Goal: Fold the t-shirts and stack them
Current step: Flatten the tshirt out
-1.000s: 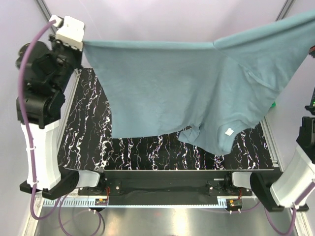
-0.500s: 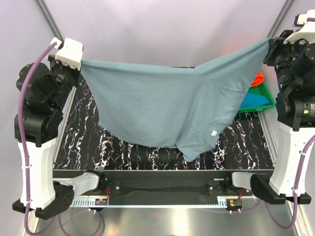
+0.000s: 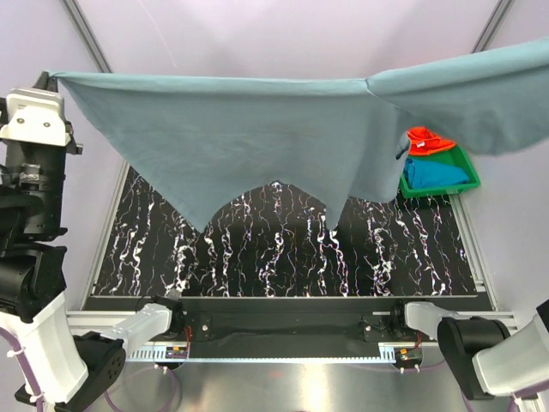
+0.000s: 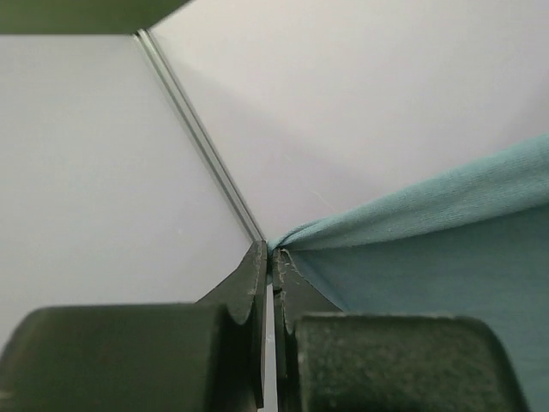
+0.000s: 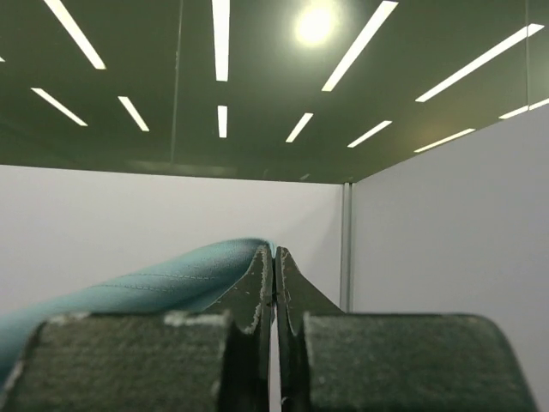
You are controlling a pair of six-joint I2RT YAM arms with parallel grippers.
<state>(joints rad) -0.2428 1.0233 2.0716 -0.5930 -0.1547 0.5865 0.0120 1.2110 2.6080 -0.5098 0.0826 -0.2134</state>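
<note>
The dusty grey-blue t-shirt (image 3: 257,129) hangs stretched wide and high above the table, its lower edge dangling free. My left gripper (image 3: 51,78) is shut on its left corner at the far upper left; in the left wrist view the gripper (image 4: 273,251) pinches the cloth (image 4: 429,257) at its tips. My right gripper is outside the top view; its own view shows the gripper (image 5: 274,251) shut on a rolled edge of the shirt (image 5: 154,287). An orange t-shirt (image 3: 429,140) and a teal-blue t-shirt (image 3: 436,173) lie at the right.
The orange and teal-blue shirts sit in a green tray (image 3: 446,191) at the table's back right. Below the hanging shirt lies the black marbled mat (image 3: 283,257). Pale enclosure walls with metal posts stand behind and at both sides.
The shirt dipped and sagged half a second ago; both arms have since swung up and outward, pulling it taut and high. The right gripper left the top view.
</note>
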